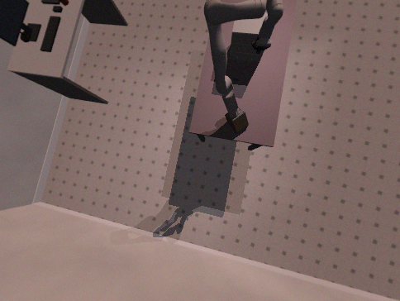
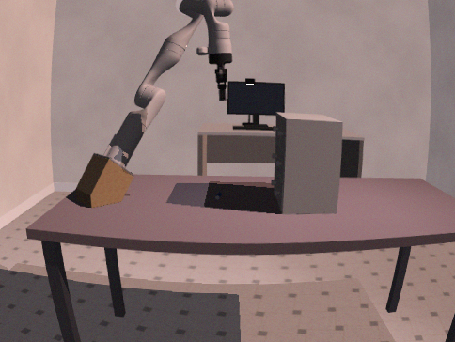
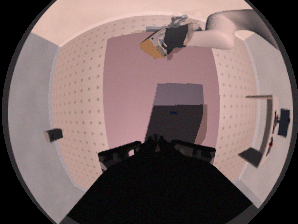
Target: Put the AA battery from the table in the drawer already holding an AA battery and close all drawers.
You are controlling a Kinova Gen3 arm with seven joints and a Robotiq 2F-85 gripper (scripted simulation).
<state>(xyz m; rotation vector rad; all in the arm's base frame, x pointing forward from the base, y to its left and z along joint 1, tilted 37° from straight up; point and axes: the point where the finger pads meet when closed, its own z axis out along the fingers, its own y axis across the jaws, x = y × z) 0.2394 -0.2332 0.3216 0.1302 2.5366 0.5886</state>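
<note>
The chest (image 1: 248, 26) (image 2: 310, 164) is a tall, light grey box standing upright on the table (image 1: 264, 120) (image 2: 376, 225) (image 3: 127, 75). Small dark knobs show along its left side in the exterior view; no drawer visibly stands out, and the drawers' contents are hidden. The AA battery (image 1: 235, 78) (image 2: 218, 194) (image 3: 173, 113) is a small bluish thing lying on the table in the dark shadow before the chest's knob side. My gripper (image 2: 222, 99) (image 3: 155, 138) is open and empty, pointing down high above the table, with its tips higher than the chest top in the exterior view.
A brown block (image 1: 239, 123) (image 2: 105, 185) (image 3: 151, 48) stands at the arm's foot near one table end. The arm's links arch over the table from there. A desk (image 1: 45, 62) (image 2: 235, 149) with a monitor (image 2: 256, 98) stands apart behind the table.
</note>
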